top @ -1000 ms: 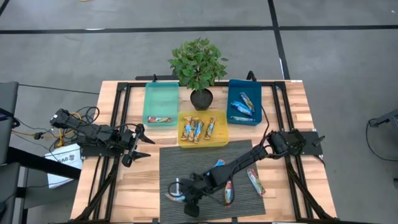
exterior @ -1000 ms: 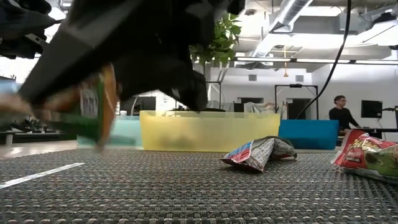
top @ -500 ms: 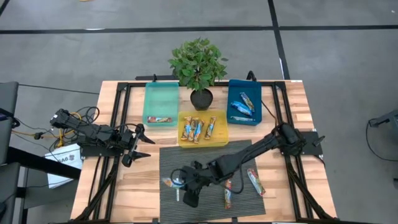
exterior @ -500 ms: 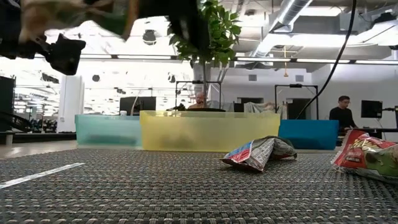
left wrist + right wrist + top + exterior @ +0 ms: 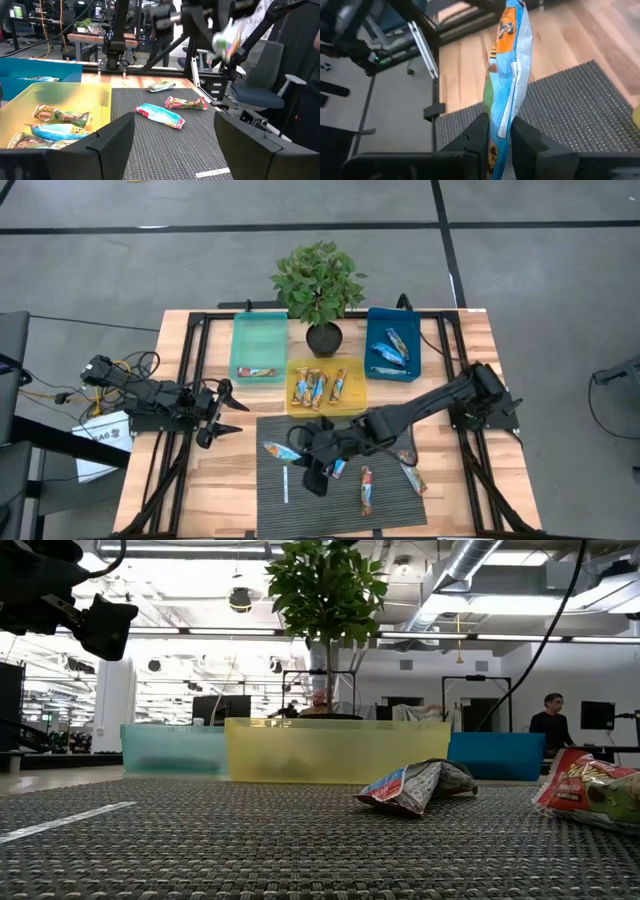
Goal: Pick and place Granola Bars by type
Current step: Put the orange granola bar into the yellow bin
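Observation:
My right gripper hangs above the dark mat, shut on a multicoloured blue-orange-green granola bar. The same bar shows in the high view and in the left wrist view. Three more bars lie flat on the mat. The yellow bin holds several bars, the teal bin holds one, and the blue bin holds a few. My left gripper waits open by the table's left side. My right gripper pinches the bar between its two fingers near one end, one finger on each flat face. The fingers slant down from the table's right. The rest of the bar sticks out past the fingertips toward the table's left, lifted clear of the mat.
A potted plant stands at the far edge between the teal and blue bins. A thin white stick lies on the mat's left part. Bare wood shows to the left and right of the mat.
My right gripper has risen from the mat's near left part and gone toward the far edge, staying shut on the bar. The bar has been lifted clear of the mat. In the low view the arm has left the picture upward.

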### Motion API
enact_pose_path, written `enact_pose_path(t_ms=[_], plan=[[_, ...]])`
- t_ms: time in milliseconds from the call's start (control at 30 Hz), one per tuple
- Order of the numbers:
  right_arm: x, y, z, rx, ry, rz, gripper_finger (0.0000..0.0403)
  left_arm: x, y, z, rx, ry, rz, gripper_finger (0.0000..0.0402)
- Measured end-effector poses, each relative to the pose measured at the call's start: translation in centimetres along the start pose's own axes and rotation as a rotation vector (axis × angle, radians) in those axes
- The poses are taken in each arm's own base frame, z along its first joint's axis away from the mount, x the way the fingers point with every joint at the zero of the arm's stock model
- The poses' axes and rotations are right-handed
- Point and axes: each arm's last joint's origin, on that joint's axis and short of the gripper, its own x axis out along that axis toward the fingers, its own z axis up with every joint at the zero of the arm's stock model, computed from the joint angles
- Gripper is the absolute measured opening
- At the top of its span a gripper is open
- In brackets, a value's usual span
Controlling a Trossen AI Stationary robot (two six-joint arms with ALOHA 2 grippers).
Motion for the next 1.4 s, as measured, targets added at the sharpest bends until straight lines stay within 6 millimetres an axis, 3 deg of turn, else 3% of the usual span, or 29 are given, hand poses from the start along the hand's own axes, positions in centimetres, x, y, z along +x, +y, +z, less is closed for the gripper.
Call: enact_pose_path(t_ms=[533, 900, 1400], plan=[[-8.0, -0.7, 2.5, -0.03, -0.041, -0.031, 0.0054, 0.0, 0.0, 0.0, 0.0, 0.0, 0.002, 0.0265], [-13.4, -2.1, 2.4, -0.047, -0.044, -0.202, 0.0054, 0.0, 0.0, 0.0, 0.0, -0.001, 0.003, 0.0265], [-19.5, -3.4, 1.8, -0.062, -0.008, -0.251, 0.0054, 0.0, 0.0, 0.0, 0.0, -0.001, 0.002, 0.0265]])
